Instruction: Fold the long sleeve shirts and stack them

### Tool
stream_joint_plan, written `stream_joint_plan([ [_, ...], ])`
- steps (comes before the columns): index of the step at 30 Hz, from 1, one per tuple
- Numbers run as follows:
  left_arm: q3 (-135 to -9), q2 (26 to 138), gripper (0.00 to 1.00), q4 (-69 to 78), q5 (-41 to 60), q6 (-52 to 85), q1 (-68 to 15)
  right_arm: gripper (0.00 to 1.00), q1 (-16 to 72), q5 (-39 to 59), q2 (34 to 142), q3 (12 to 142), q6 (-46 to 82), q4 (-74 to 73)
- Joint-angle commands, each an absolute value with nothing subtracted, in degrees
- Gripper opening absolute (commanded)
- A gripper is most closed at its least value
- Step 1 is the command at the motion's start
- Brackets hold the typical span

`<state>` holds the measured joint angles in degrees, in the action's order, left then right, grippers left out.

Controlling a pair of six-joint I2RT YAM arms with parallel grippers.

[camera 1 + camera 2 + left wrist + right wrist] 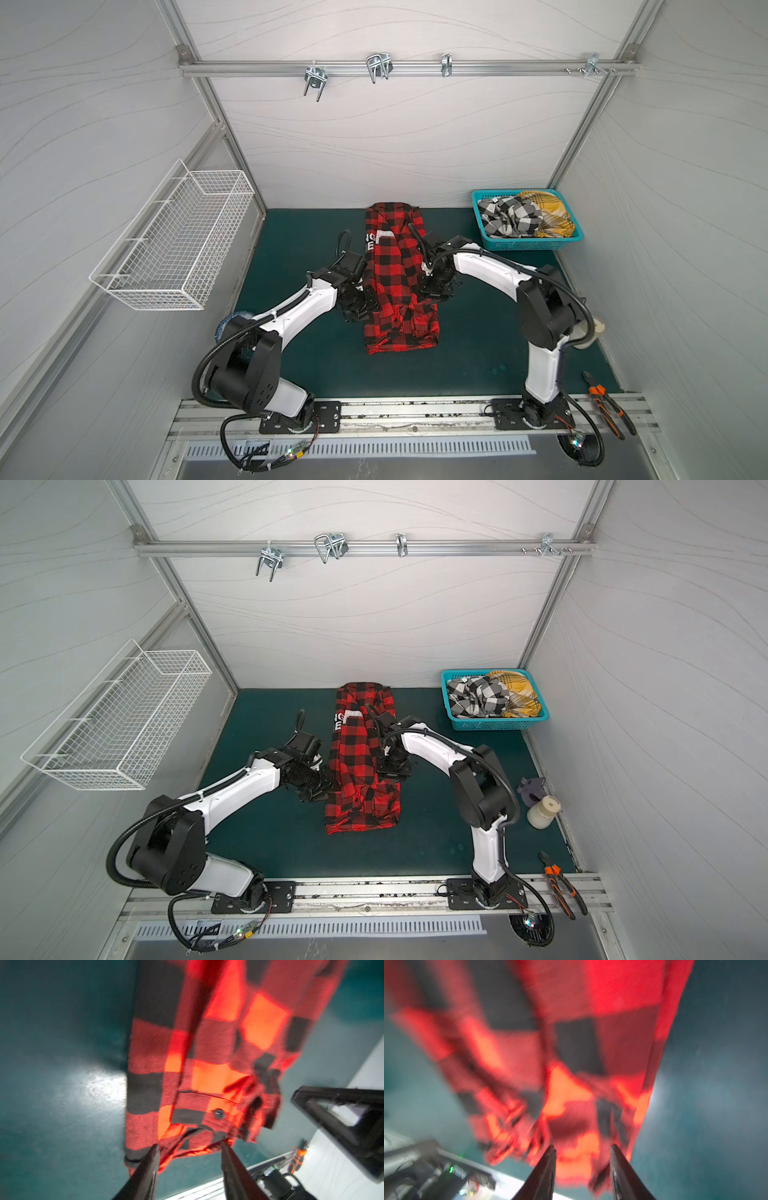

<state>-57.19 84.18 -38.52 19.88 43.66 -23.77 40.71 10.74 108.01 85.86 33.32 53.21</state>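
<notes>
**Red plaid stretched down my green mat**

The red-and-black shirt (399,286) lies as a long, narrow folded strip down the middle of the dark green mat (291,365). My left pincer (190,1149) and right pincer (583,1150) flank it, both released, with jaws apart over its cloth. In the far right corner, a turquoise basket (528,246) holds the black-and-white shirt (509,218) and the yellow shirt (548,216). A white wire basket (174,245) hangs on the left wall. Pliers (606,403) lie at the near right edge.
</notes>
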Motion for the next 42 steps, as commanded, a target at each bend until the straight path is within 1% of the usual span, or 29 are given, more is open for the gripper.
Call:
stream_joint_plan([
  [1, -62.6, 89.3, 0.54, -42.1, 21.1, 41.2, -23.4, 0.45, 42.8, 11.6, 104.3, 81.6, 36.3, 54.4],
  [5, -64.8, 94.6, 0.53, -39.3, 21.9, 41.6, -22.8, 0.44, 43.9, 13.6, 103.7, 78.2, 38.0, 50.8],
  [8, -68.1, 99.1, 0.47, -41.0, 20.8, 40.4, -21.9, 0.43, 44.1, 14.2, 102.9, 75.4, 39.1, 48.8],
  [13, -69.7, 102.7, 0.43, -40.0, 20.3, 39.8, -20.4, 0.43, 44.2, 14.6, 100.6, 70.0, 40.4, 45.5],
  [18, -70.7, 105.9, 0.42, -37.6, 21.0, 39.3, -19.3, 0.42, 44.2, 15.1, 100.6, 67.7, 40.5, 44.1],
  [22, -70.7, 108.0, 0.42, -32.9, 25.1, 39.3, -19.0, 0.42, 44.3, 15.5, 100.8, 66.8, 40.4, 43.5],
  [27, -70.9, 110.3, 0.32, -31.1, 27.7, 40.0, -19.0, 0.41, 44.0, 15.9, 101.2, 66.4, 40.4, 43.0],
  [29, -70.5, 110.4, 0.24, -30.9, 28.2, 40.3, -19.0, 0.41, 43.9, 15.9, 101.2, 66.4, 40.5, 42.8],
  [31, -69.7, 109.4, 0.13, -31.1, 28.5, 40.7, -19.0, 0.41, 43.9, 15.9, 101.3, 66.4, 40.4, 42.7],
  [35, -69.1, 105.4, 0.0, -35.1, 26.4, 40.7, -19.0, 0.41, 43.8, 16.0, 101.4, 66.1, 40.7, 42.2],
  [42, -68.8, 101.2, 0.0, -44.9, 20.0, 37.9, -18.6, 0.41, 42.8, 16.1, 101.0, 66.2, 40.7, 42.0],
])
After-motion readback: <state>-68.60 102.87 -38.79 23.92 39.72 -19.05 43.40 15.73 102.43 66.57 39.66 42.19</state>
